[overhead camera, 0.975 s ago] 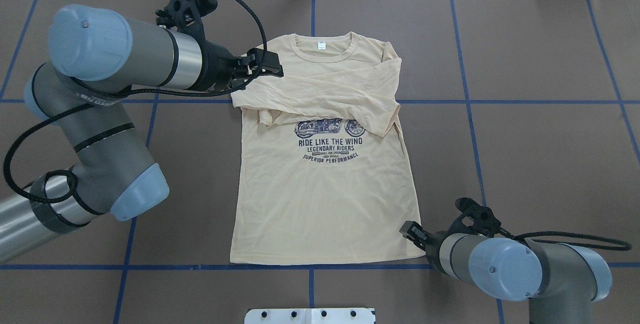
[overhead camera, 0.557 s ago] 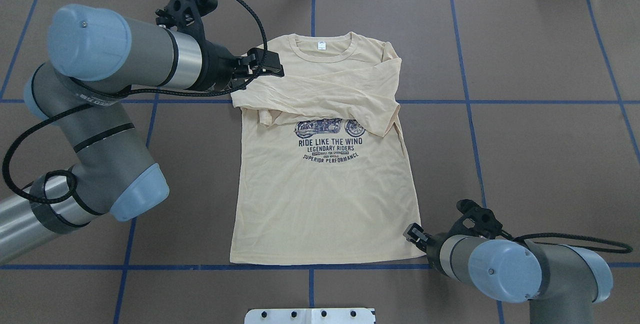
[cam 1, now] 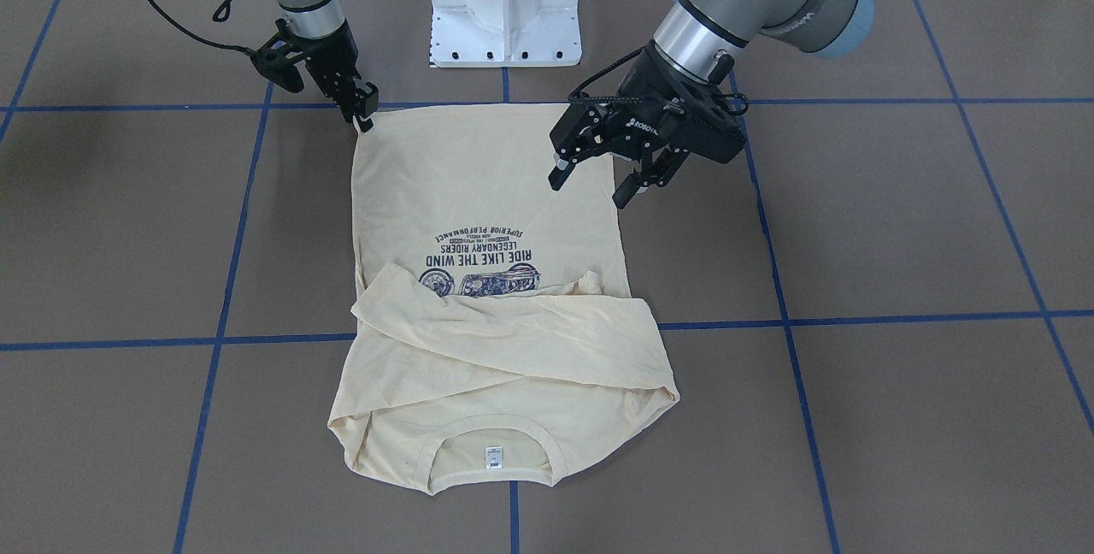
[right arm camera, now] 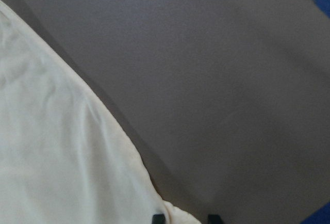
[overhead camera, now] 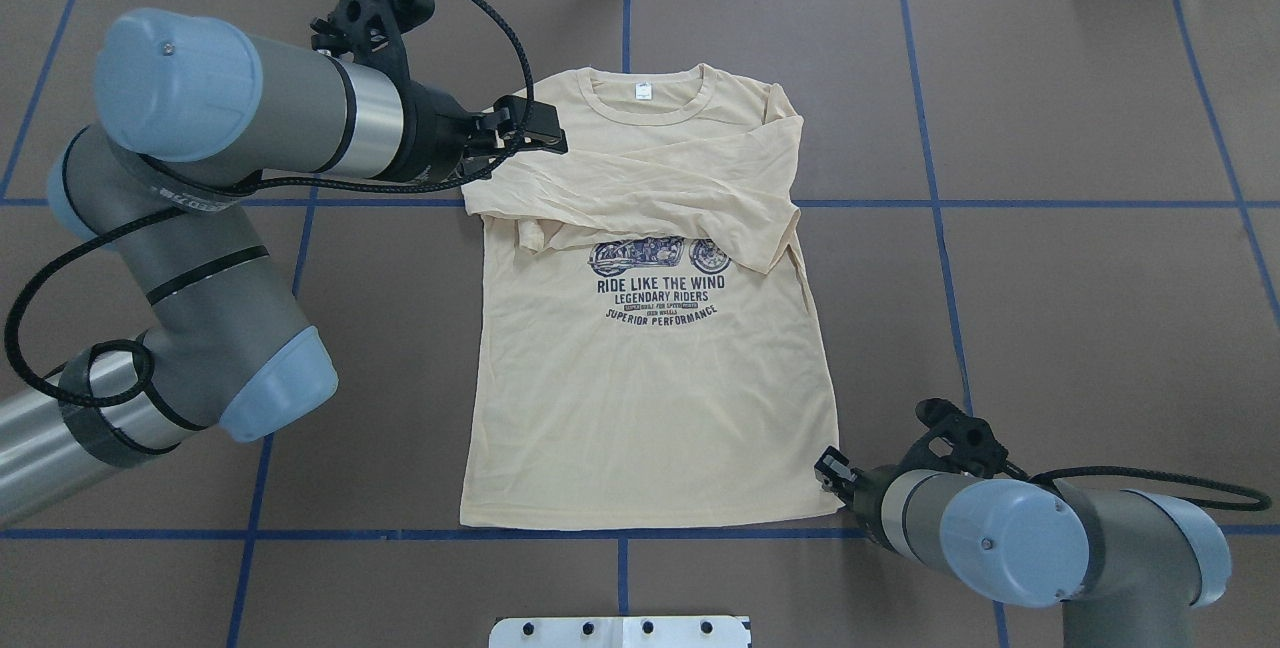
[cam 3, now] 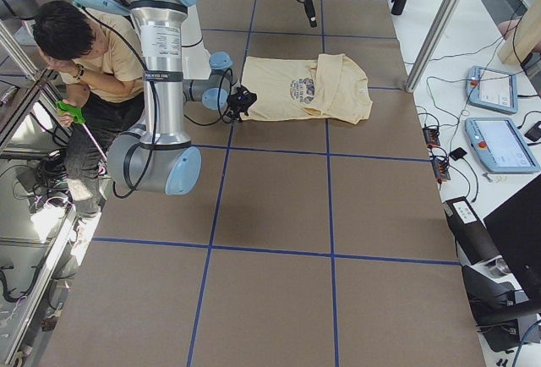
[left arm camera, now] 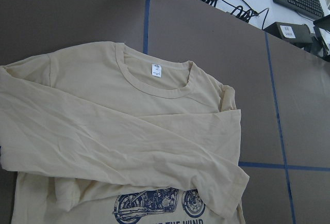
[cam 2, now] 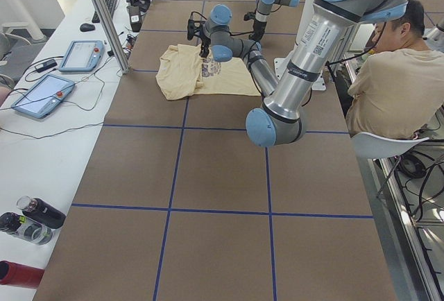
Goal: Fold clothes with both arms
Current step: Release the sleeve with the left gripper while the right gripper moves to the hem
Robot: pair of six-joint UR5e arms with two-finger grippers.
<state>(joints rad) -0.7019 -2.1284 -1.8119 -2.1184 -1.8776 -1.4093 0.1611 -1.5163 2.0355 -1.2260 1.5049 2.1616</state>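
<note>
— While the right claw (cam 1: 363, 114) sits low at the near hem corner of the T-shirt (overhead camera: 650, 408), what must it do well?

— Its fingers stand apart with the tip of the corner between them, and nothing is pinched yet. I think it should close on both layers, close to the surface (overhead camera: 1050, 328), and take only a little cloth.

— And where is the shirt?

— It lies flat, front up, in the middle of the brown surface, with the hem toward the robot and the collar away. The fabric is thin, soft and pale cream-yellow. I judge it will sag if one corner rises alone, so both arms should lift together.

— Further out?

— The navy print (overhead camera: 660, 293) is partly covered on top by the long sleeves (overhead camera: 660, 193), which are folded across the chest with light wrinkles. Beyond them is the round ribbed collar (overhead camera: 650, 115) with a small white label (overhead camera: 643, 90).

— And the left claw (cam 1: 588, 191)?

— It hangs over the far shoulder on the robot's left, fingers apart, holding nothing. It probably must descend to that edge.
</note>
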